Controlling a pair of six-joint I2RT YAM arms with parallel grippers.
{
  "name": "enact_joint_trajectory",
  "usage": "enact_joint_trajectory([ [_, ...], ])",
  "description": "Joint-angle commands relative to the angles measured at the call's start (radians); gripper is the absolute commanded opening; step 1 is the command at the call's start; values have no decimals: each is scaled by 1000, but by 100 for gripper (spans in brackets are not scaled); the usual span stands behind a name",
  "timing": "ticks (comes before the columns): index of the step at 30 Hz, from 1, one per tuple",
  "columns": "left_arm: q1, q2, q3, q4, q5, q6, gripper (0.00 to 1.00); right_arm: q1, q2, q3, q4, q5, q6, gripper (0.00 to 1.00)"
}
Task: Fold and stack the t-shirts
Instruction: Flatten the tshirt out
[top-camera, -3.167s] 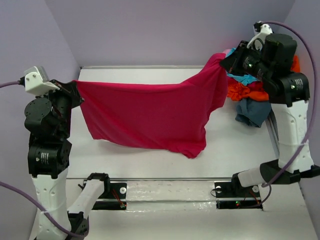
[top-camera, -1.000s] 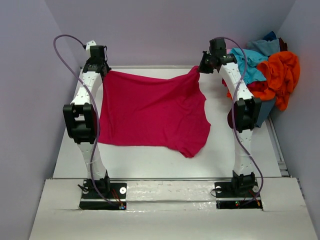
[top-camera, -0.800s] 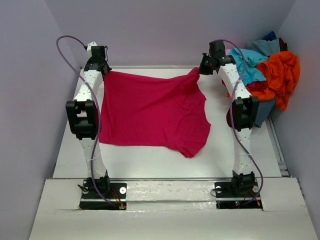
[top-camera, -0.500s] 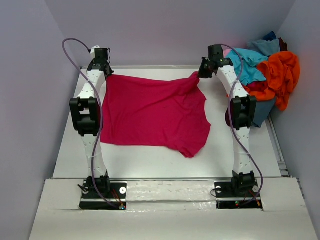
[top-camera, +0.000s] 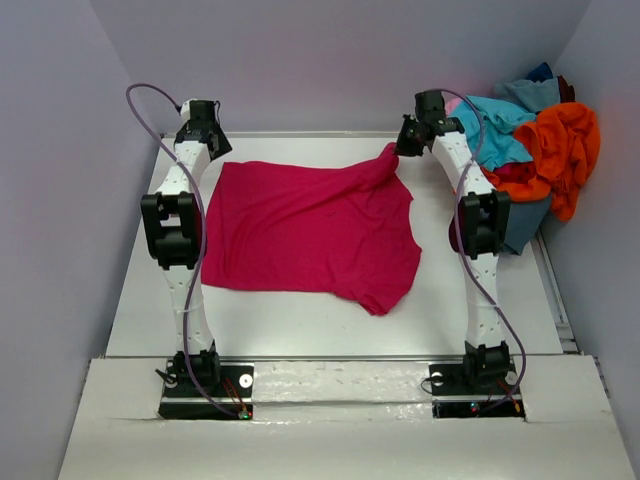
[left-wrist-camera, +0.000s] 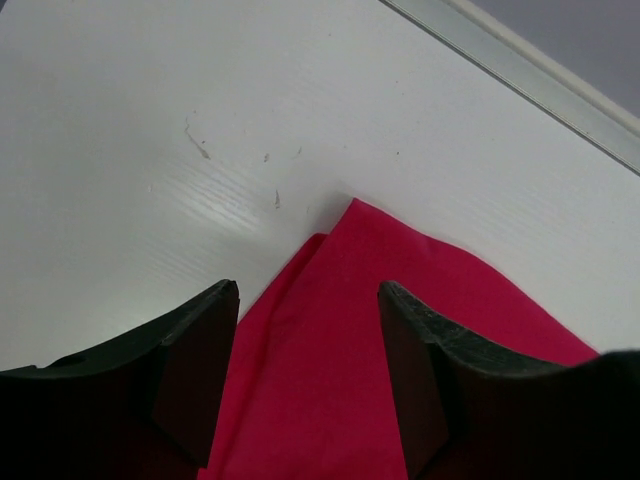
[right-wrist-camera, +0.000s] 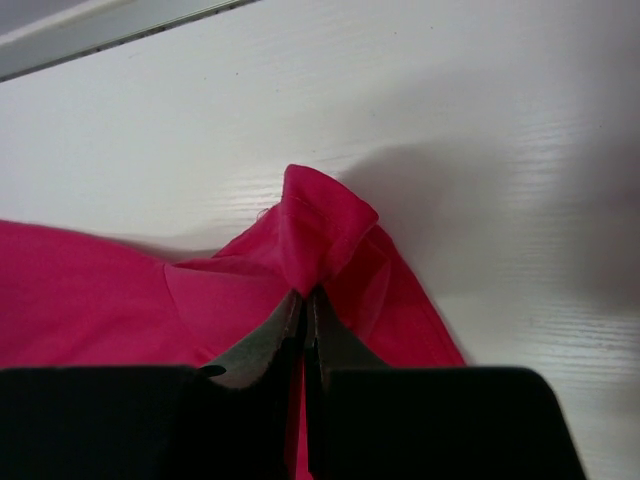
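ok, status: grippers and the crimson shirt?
Left gripper open over crimson t-shirt corner. Right gripper shut on its other corner, pinched up; rest spread flat. Nothing in the way.

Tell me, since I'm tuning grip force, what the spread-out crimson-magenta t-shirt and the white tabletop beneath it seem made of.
Crimson-magenta t-shirt: soft matte cloth, probably cotton jersey; it lies limp, creases, and bunches where the right gripper pinches it. White tabletop: hard, smooth, faintly glossy board, perhaps laminate; fine streaks and scratches show.

Crimson t-shirt (top-camera: 305, 235) spread flat, colourful t-shirts (top-camera: 535, 145) heaped at right
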Motion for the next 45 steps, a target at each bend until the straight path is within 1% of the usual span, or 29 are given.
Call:
enact_joint_trajectory([
  [1, 2, -77, 17, -53, -26, -40, 69, -7, 22, 62, 49, -8, -10, 7],
  [4, -7, -110, -46, -110, -18, -50, 68, -7, 32, 76, 53, -2, -11, 7],
  [6, -16, -146, -84, -120, -3, -48, 68, -7, 46, 90, 52, 6, -11, 7],
  [7, -25, -161, -136, -115, 5, -54, 68, -7, 48, 91, 58, 8, -13, 7],
  [11, -45, -255, -259, -83, 63, -71, 68, -7, 59, 90, 75, 17, -19, 7],
  [12, -45, -285, -279, -80, 83, -71, 68, -7, 62, 90, 81, 17, -19, 7],
  [17, -85, -357, -357, -90, 89, -64, 68, -7, 80, 114, 115, 24, -28, 8],
  [18, -99, -380, -370, -90, 101, -64, 68, -7, 83, 120, 118, 26, -31, 13],
  [19, -111, -393, -394, -90, 106, -65, 67, -7, 83, 122, 127, 32, -31, 20],
  [20, -111, -405, -407, -92, 112, -65, 67, -7, 82, 122, 129, 37, -29, 30],
  [21, -124, -426, -417, -93, 121, -65, 67, -7, 77, 122, 129, 40, -28, 49],
  [22, -136, -437, -442, -98, 121, -61, 67, -7, 72, 113, 129, 46, -26, 55],
  [23, -136, -463, -456, -98, 118, -59, 67, -7, 51, 101, 132, 47, -28, 65],
  [24, -136, -476, -471, -98, 123, -57, 67, -7, 39, 87, 133, 51, -28, 72],
  [25, -136, -488, -483, -98, 129, -56, 67, -7, 23, 72, 135, 60, -29, 85],
  [27, -136, -521, -522, -95, 129, -51, 67, -7, -21, 29, 122, 67, -29, 86],
  [30, -136, -549, -560, -84, 134, -44, 67, -7, -72, -23, 75, 75, -5, 85],
  [32, -136, -555, -574, -87, 140, -44, 67, -7, -148, -125, 37, 57, 29, 83],
  [33, -136, -558, -577, -86, 144, -44, 67, -7, -177, -169, 24, 51, 58, 80],
  [34, -136, -559, -580, -87, 143, -48, 67, -7, -208, -270, 12, 44, 73, 78],
  [35, -136, -559, -588, -80, 144, -48, 67, 8, -275, -325, 6, 40, 82, 75],
  [37, -136, -551, -591, -66, 149, -50, 67, 22, -338, -428, -3, 49, 93, 66],
  [38, -136, -545, -583, -54, 149, -50, 67, 22, -401, -535, 13, 32, 98, 62],
  [39, -136, -522, -576, -52, 152, -54, 67, 31, -427, -585, 36, 5, 112, 50],
  [40, -136, -507, -565, -52, 154, -56, 67, 31, -447, -659, 40, -9, 118, 46],
  [41, -136, -490, -550, -52, 155, -57, 67, 31, -458, -660, 38, -21, 118, 41],
  [42, -136, -455, -519, -49, 163, -59, 67, 42, -458, -689, 30, -31, 115, 29],
  [45, -136, -389, -445, -54, 160, -60, 66, 42, -426, -703, 1, -55, 96, 23],
])
